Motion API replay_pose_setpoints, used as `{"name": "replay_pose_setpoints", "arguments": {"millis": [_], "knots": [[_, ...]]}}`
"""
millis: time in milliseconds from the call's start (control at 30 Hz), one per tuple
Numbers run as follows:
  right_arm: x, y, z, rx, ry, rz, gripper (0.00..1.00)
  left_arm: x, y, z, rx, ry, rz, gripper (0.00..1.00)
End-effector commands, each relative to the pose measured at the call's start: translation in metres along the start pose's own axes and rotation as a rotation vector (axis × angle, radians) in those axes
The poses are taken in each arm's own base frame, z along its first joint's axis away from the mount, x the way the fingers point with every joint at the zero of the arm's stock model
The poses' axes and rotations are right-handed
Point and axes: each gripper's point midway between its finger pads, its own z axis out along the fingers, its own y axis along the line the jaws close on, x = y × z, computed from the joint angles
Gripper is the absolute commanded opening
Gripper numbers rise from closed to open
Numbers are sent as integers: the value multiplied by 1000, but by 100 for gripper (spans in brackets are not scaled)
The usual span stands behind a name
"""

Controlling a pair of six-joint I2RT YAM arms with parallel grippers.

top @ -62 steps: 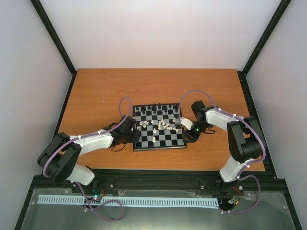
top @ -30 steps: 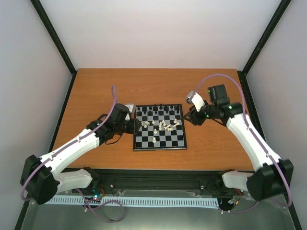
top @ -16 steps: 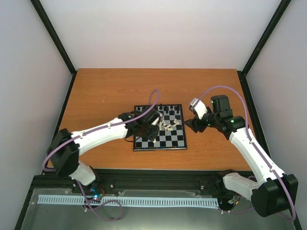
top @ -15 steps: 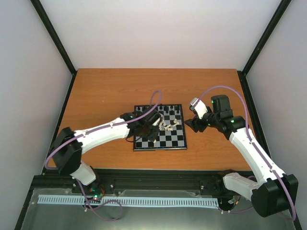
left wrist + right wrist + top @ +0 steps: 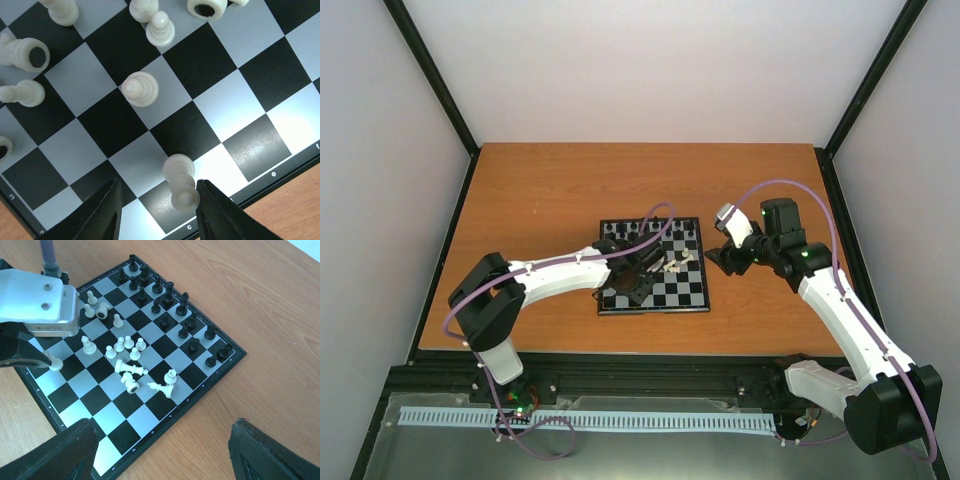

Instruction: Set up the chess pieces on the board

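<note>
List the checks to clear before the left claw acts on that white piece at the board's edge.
1. Left claw open: ok.
2. White piece standing between its fingers in the edge row: ok.
3. Piece centred in the claw: not ok, it sits close to one finger.
4. Nearest standing pawn clear of the claw: ok.
5. Right claw open, empty, off the board: ok.
6. Other white pieces upright: not ok, several lie toppled mid-board.
</note>
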Motion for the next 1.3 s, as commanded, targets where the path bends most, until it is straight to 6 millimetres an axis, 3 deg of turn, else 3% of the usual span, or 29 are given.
{"name": "replay_pose_setpoints", "arguments": {"millis": [0, 400, 533, 733, 1000, 1167, 1267], "knots": [[-2, -1, 0, 5, -12, -16, 74, -17, -18, -2, 59, -40, 9, 40], [-1, 0, 0, -2, -10, -14, 74, -15, -24, -4, 106, -46, -16, 13], [0, 0, 2, -4, -3, -13, 74, -17, -22, -10, 99, -61, -18, 9], [1, -1, 3, -4, 1, -14, 74, -18, -20, -28, 112, -82, -15, 6], [2, 0, 3, -8, 7, -14, 74, -16, -8, -67, 99, -139, -4, 6], [0, 0, 0, 0, -2, -20, 74, -13, -7, -73, 111, -150, -7, 6], [0, 0, -1, 0, -4, -20, 74, -10, -19, -66, 170, -125, 2, 7]]}}
